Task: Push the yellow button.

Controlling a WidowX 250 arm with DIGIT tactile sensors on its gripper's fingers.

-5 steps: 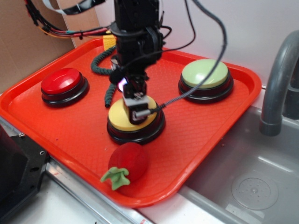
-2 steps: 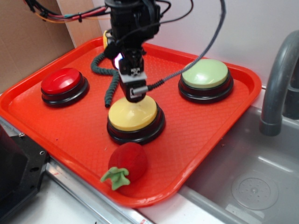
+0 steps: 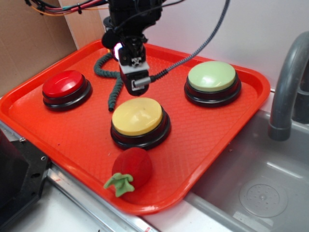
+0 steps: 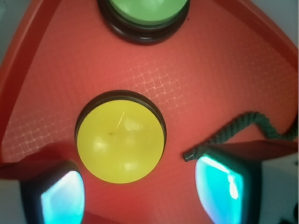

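Observation:
The yellow button (image 3: 137,116), a yellow dome on a black base, sits in the middle of the red tray (image 3: 72,137). My gripper (image 3: 135,89) hangs above and just behind it, clear of the dome. In the wrist view the yellow button (image 4: 120,140) lies below and ahead of my gripper (image 4: 140,196). The two lit teal pads (image 4: 63,198) stand well apart, with the yellow button between their tips.
A pale green button (image 3: 212,76) is at the tray's back right and a red button (image 3: 63,83) at its left. A red toy fruit with a green leaf (image 3: 133,166) lies in front of the yellow button. A coiled cable (image 3: 113,92) trails behind. A sink (image 3: 256,188) and faucet (image 3: 285,87) are on the right.
My gripper was down on the yellow button's dome. It has lifted straight up, and now the whole dome shows.

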